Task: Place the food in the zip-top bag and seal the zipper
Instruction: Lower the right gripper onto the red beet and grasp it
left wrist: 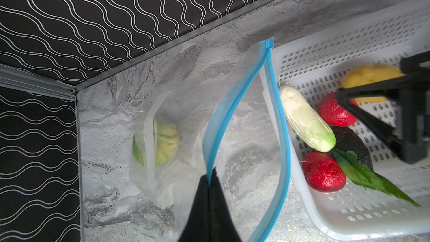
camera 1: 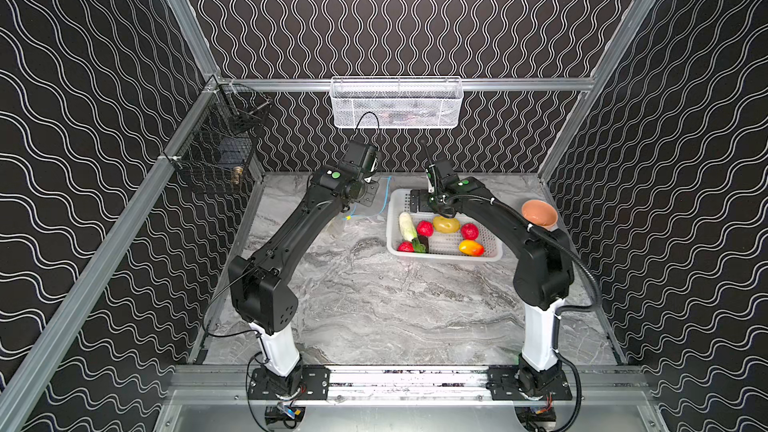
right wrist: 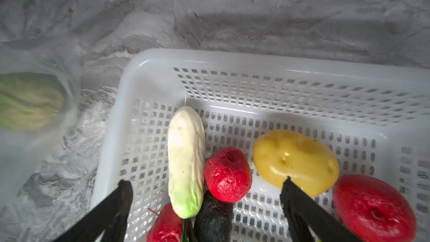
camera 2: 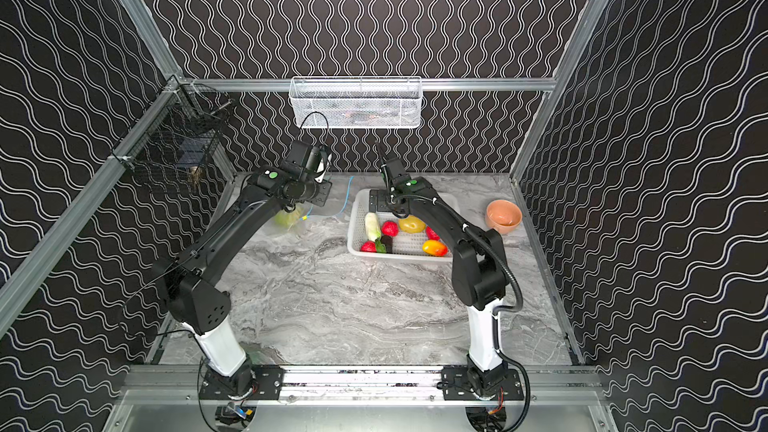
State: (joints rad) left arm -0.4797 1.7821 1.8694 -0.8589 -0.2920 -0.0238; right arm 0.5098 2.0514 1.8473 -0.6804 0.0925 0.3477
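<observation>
Right now the right end effector hangs wide open and empty over the basket. Its jaws straddle the radish and a red apple right beside it. The radish's long axis runs across the closing line, so gripping it looks the likely next step, though the apple could get pinched too. The potato, eggplant and mango lie close by. Just beside the basket, toward the left arm, the left end effector is clamped on the zipper, holding the mouth of the bag open on the table, with the melon inside.
</observation>
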